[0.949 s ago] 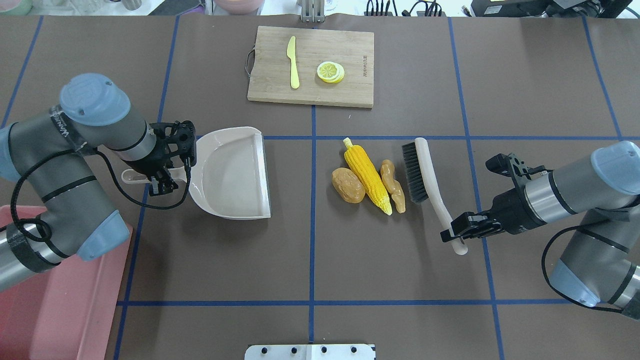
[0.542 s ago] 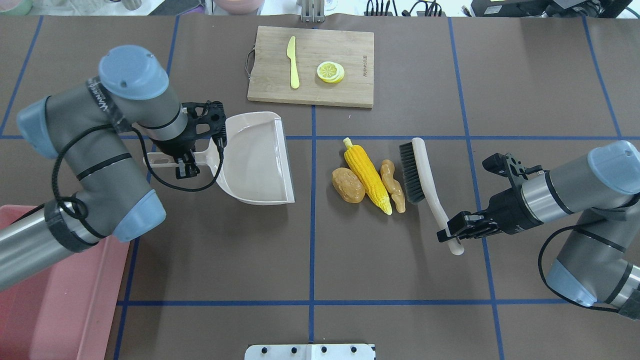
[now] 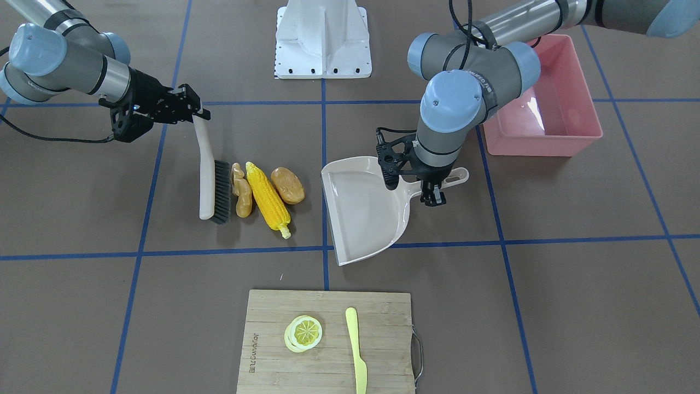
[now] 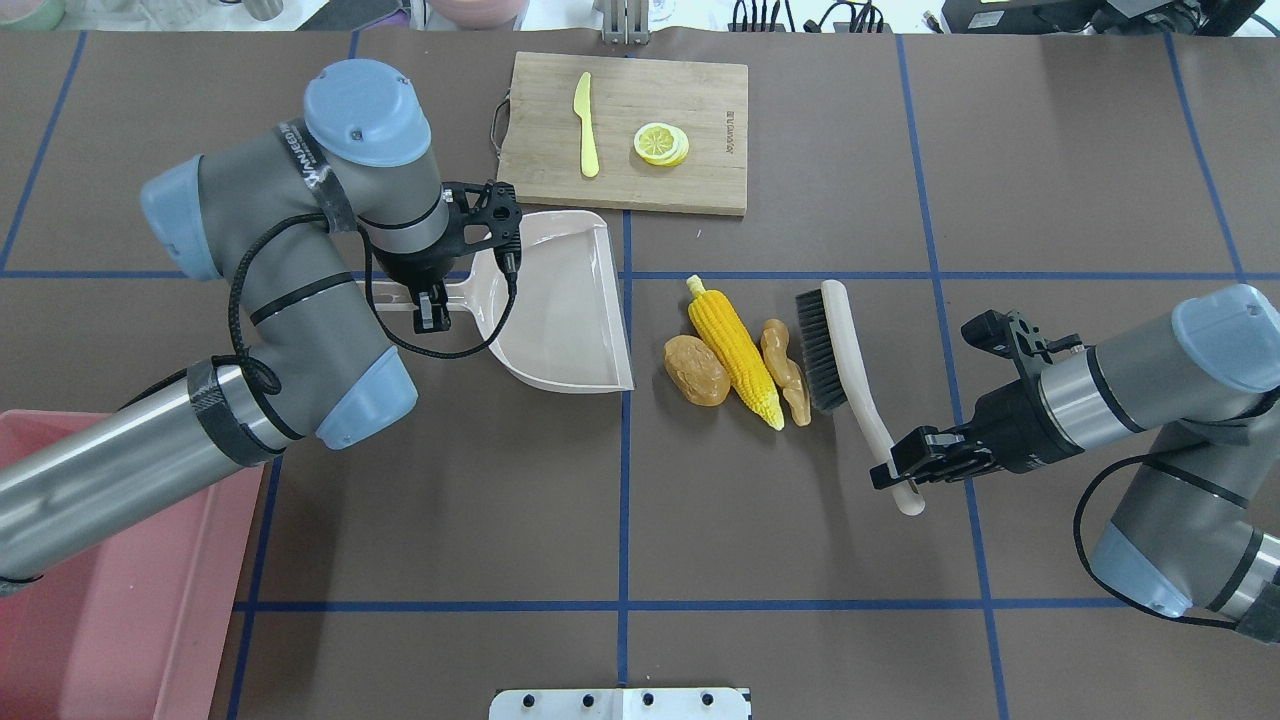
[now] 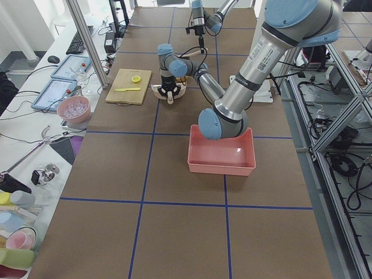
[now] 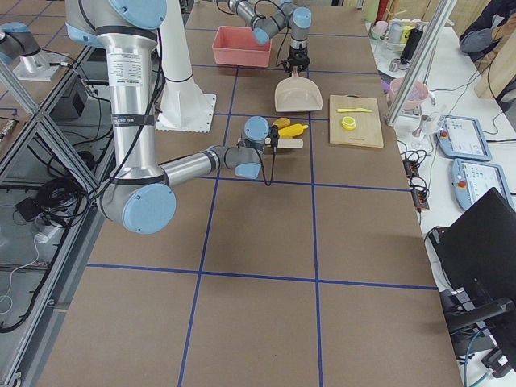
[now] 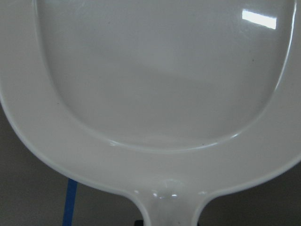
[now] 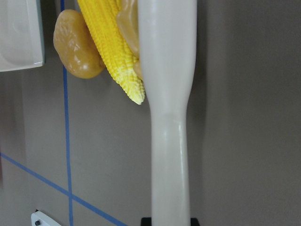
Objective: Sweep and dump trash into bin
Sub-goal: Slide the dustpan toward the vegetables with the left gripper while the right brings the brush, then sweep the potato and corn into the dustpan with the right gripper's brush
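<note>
Left gripper [image 4: 432, 318] is clamped narrow on the dustpan [image 4: 560, 310] handle, with the pan mouth facing away from it toward the trash. Right gripper [image 4: 893, 470] is closed on the tail of the brush [image 4: 840, 350] handle, bristles out ahead of it, touching or just beside the ginger [image 4: 783, 372]. The corn [image 4: 733, 350] is next past that. The potato [image 4: 697, 371] is furthest from that hand, near the pan lip but apart from it. Bin [image 3: 547, 143] sits well behind the left gripper.

Risks I see:
- The corn's pointed end reaches past the bristle row and past the pan corner nearest the right gripper. A straight push may pivot it and send it round the lip
- The round potato could roll off sideways
- I can't tell if the lip is flat on the table. If it's lifted, pieces slide under
- The brush is a long lever, so the handle could twist in the grip
</note>
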